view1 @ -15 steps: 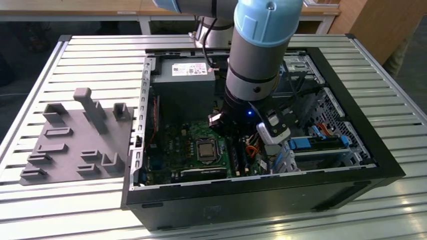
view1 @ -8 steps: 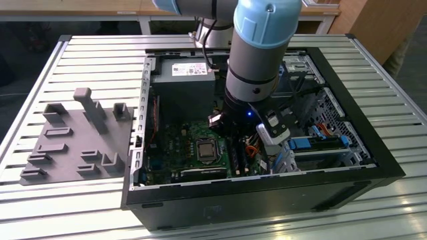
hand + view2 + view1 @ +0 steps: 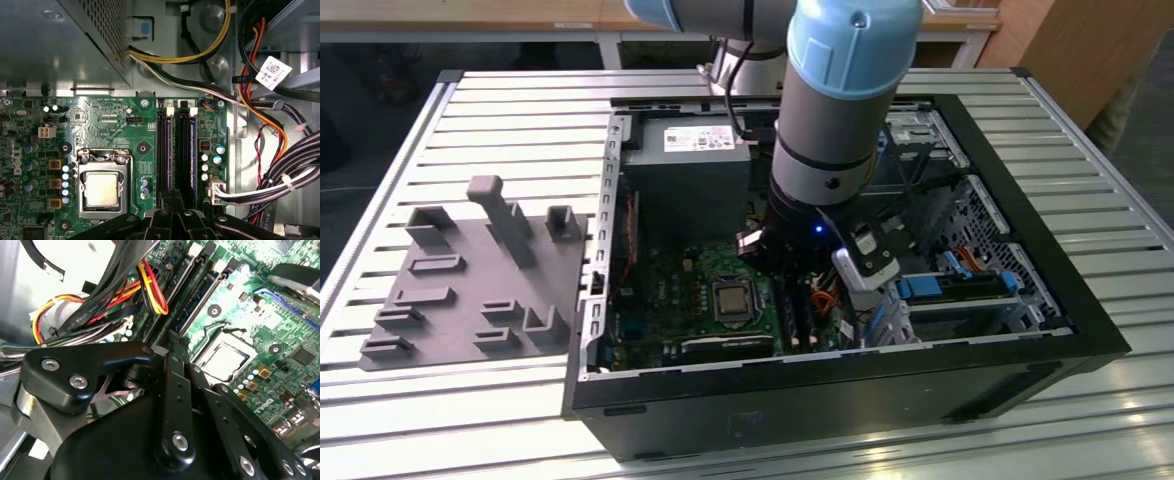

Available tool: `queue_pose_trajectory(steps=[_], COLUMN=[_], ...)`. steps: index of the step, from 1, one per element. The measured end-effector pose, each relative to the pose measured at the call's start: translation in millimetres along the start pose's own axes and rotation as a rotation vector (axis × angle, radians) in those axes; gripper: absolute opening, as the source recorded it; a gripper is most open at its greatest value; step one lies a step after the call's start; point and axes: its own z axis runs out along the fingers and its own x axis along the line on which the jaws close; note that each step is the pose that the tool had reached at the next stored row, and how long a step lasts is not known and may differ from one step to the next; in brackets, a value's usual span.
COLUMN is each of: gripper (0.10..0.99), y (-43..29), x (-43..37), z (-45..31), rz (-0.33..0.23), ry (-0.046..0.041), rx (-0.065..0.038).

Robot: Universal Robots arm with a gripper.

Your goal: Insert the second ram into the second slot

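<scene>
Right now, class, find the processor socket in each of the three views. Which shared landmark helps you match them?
Exterior view: the processor socket sits on the green board, to the exterior view's left of the arm.
Second wrist view: it lies just past the black linkage.
First wrist view: it lies beside the long slots.
Shared landmark: the memory slots alongside it.

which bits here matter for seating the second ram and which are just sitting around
In the job:
- pincer, low over the slots
- memory slots
- blue-edged strip among the slots, possibly the second ram; cannot tell

Just lying about:
- grey fixture plate beside the case
- power supply
- processor socket
- cable bundle
- blue drive-bay clip
</scene>
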Motion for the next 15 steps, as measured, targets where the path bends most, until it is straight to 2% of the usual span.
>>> queue_pose_trajectory(steps=[5,9,15], gripper=[0.106,0.106,0.106], y=[0.1,0.3,0.5], x=[0.1,0.1,0.1], z=[-14.1,-20.3,-25.6], rz=[0.0,0.0,0.0], ry=[0.0008,0.0008,0.0009], rx=[0.001,0.001,0.001])
